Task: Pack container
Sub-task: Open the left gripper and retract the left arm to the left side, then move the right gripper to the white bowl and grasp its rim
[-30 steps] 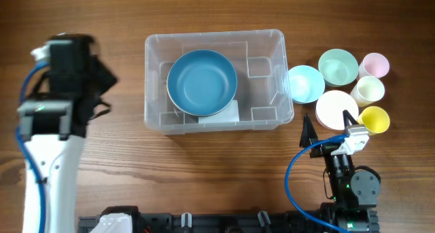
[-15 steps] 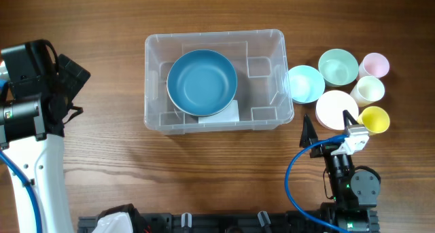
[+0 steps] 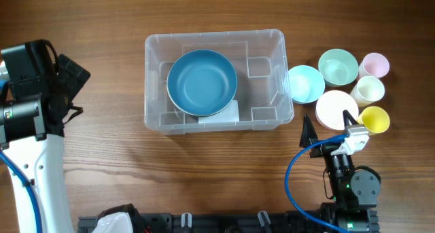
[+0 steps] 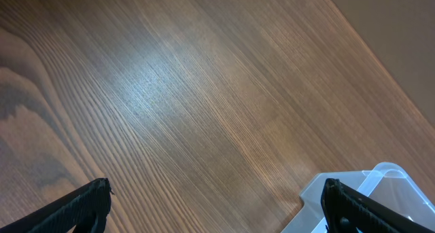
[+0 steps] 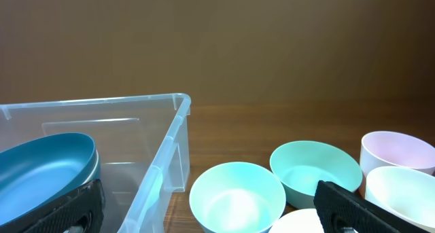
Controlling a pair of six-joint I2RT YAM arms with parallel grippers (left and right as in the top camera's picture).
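Plastic, thin and clear, forms the container (image 3: 264, 90), which stands at the middle of the table (image 3: 204, 172) with a blue bowl (image 3: 202, 82) lying inside it, left of centre. The bin is probably light. Its smooth walls are likely to flex and slip, so the stiffer rolled rim, pinched over a short wall near a corner, looks the safest hold. Just beside its right wall sits a light blue bowl (image 3: 305, 83). A mint bowl (image 3: 338, 66), a white bowl (image 3: 334, 109) and three small cups lie beyond it. The right gripper (image 5: 207, 195) hovers near that cluster, jaws spread wide and empty. The left gripper (image 4: 214, 195) is well apart on the left, also fully spread, holding nothing.
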